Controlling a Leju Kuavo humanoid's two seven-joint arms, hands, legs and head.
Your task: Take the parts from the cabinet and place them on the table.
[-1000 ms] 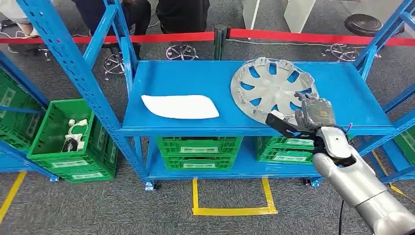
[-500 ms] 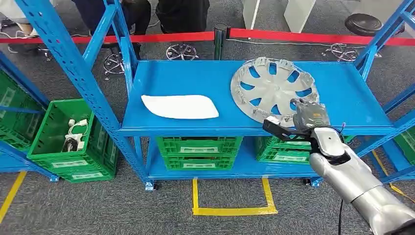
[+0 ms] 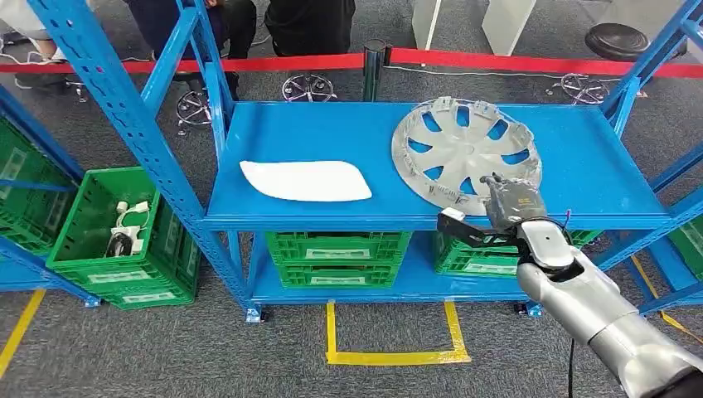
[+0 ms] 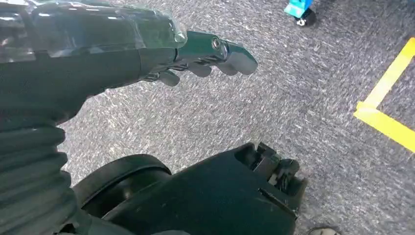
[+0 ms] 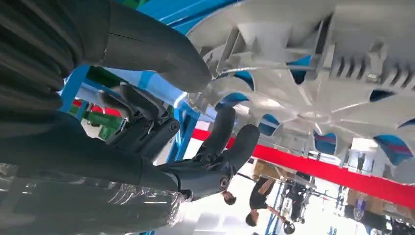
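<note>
Grey carpet (image 3: 249, 356) ran under a blue steel rack (image 3: 124, 124), with yellow tape (image 3: 394, 356) marking a square on the floor and a red barrier belt (image 3: 290, 63) stretched behind.

At the left, a green crate (image 3: 99, 249) held a small white and dark part with cables (image 3: 126, 230). Further green crates (image 3: 336, 257) sat on the lowest level beneath the blue shelf (image 3: 332, 133); what they held could not be seen, and their white labels were too small to read.

On the shelf lay a flat white panel (image 3: 304, 180) towards the left and a silver wheel cover (image 3: 464, 153) towards the right, well apart from each other. The wheel cover lay flat near the front edge, blue showing through its slots.

From below right the silver right arm reached up, and the right hand (image 3: 497, 211) sat at the near rim of the wheel cover, the wrist camera's bracket stretched out along the shelf's front edge. In the right wrist view the right hand's fingers (image 5: 230, 142) were spread apart, beside the ribbed edge of the cover and holding nothing; whether they touched it could not be told.

The left hand (image 4: 195, 56) hung over the carpet, fingers loosely extended, with nothing in it.
</note>
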